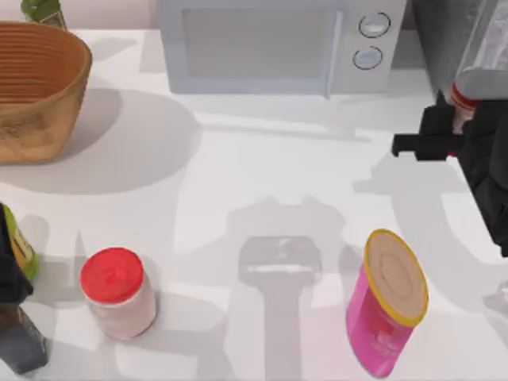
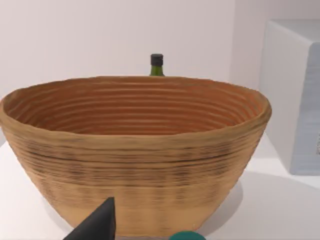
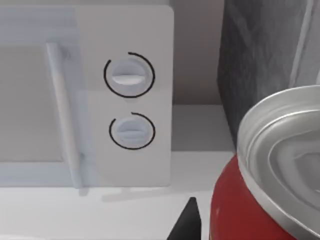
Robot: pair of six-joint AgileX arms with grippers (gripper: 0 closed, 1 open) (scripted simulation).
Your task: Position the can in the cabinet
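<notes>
The red can (image 1: 462,100) with a silver top is held in my right gripper (image 1: 448,127), which is shut on it at the table's right side. In the right wrist view the can (image 3: 260,200) looms close, with one dark fingertip (image 3: 186,225) beside it. The grey cabinet (image 1: 448,32) with a dark speckled face stands at the far right corner, just behind the can, and rises behind it in the right wrist view (image 3: 265,65). My left arm (image 1: 12,317) stays parked at the near left edge.
A white microwave (image 1: 270,44) with two knobs stands at the back, left of the cabinet. A woven basket (image 1: 36,87) sits at far left with a green bottle (image 1: 44,9) behind it. A red-lidded jar (image 1: 117,290) and a pink canister (image 1: 386,309) stand near the front.
</notes>
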